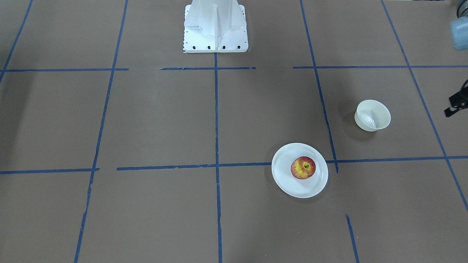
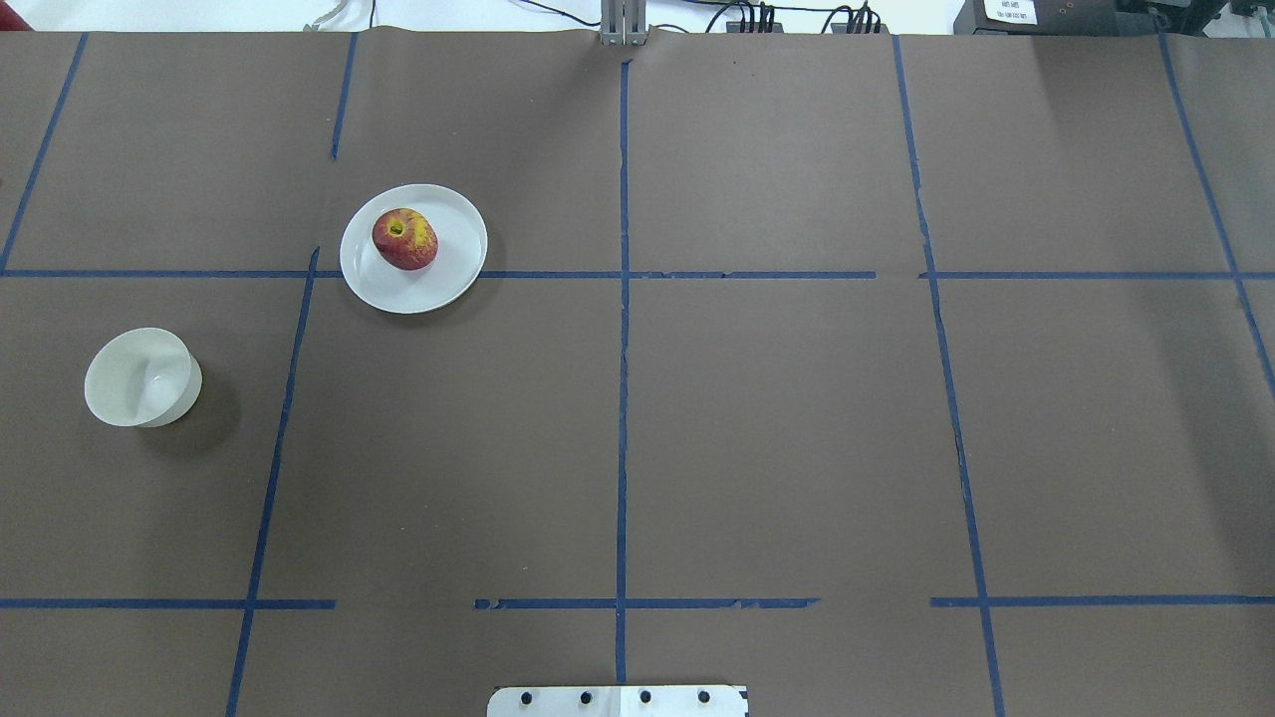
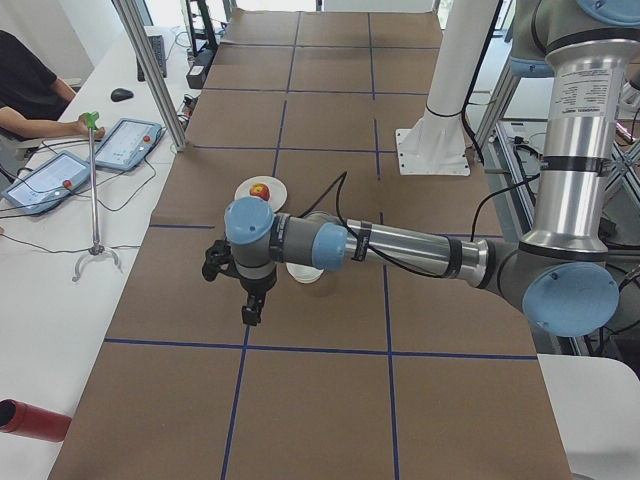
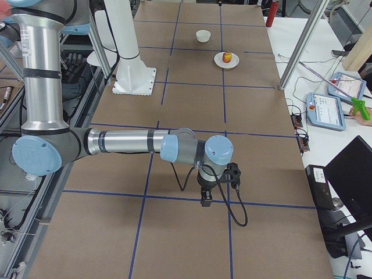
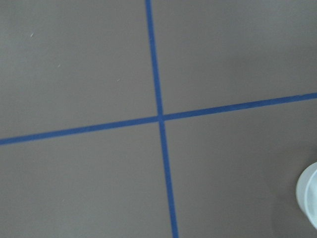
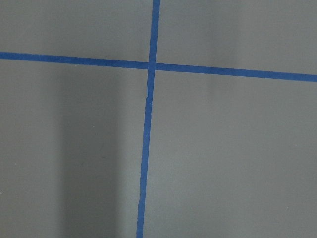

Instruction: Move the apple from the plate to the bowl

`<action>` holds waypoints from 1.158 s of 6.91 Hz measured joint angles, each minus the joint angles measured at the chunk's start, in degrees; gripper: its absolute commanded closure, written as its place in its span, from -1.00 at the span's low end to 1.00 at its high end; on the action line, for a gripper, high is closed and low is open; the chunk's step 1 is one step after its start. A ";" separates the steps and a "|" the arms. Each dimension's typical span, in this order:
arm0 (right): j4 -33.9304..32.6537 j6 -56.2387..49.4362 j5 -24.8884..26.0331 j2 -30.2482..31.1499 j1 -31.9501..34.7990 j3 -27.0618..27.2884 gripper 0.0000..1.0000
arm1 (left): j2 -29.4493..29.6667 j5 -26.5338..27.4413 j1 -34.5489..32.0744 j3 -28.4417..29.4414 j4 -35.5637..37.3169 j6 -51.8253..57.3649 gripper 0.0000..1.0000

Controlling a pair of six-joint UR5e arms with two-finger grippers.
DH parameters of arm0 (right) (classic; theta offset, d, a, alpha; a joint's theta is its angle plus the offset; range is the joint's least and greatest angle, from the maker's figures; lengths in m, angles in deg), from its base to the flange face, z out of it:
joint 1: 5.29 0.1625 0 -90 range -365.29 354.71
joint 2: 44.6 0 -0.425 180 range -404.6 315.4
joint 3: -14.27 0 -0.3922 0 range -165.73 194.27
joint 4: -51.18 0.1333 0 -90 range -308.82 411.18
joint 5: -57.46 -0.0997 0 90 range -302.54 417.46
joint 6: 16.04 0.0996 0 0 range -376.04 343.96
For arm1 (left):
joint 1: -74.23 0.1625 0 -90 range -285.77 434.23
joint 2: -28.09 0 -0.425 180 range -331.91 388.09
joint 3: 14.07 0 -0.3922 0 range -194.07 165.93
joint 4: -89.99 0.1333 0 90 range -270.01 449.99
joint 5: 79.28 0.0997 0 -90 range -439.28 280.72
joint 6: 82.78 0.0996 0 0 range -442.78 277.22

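The red and yellow apple (image 1: 303, 167) (image 2: 404, 239) sits on the flat white plate (image 1: 283, 180) (image 2: 453, 279). The small off-white bowl (image 1: 372, 115) (image 2: 139, 378) stands empty, apart from the plate, on my left side. Its edge shows in the left wrist view (image 5: 309, 198). My left gripper (image 3: 250, 312) hangs above the table near the bowl, pointing down. Only a black sliver of it shows at the front view's right edge. My right gripper (image 4: 206, 199) hangs over bare table, far from plate and bowl. I cannot tell whether either is open or shut.
The robot's white base (image 1: 215, 29) (image 2: 618, 700) stands at the table's middle edge. Blue tape lines (image 2: 623, 349) grid the brown table. An operators' bench with tablets (image 3: 55, 170) (image 4: 328, 110) and metal posts (image 3: 150, 70) runs along the far side.
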 measured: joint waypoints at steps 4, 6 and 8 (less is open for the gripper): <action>0.00 0.00 0.00 0.00 0.00 0.00 -1.00 | 8.49 2.15 13.33 0.67 -1.29 -16.51 -1.00; 0.00 0.00 0.00 0.00 0.00 0.00 -1.00 | 11.89 3.59 19.20 2.83 -4.96 -26.23 -1.00; 0.00 0.00 0.00 0.00 0.00 0.00 -1.00 | 17.39 5.88 21.51 8.94 -6.35 -30.81 -1.00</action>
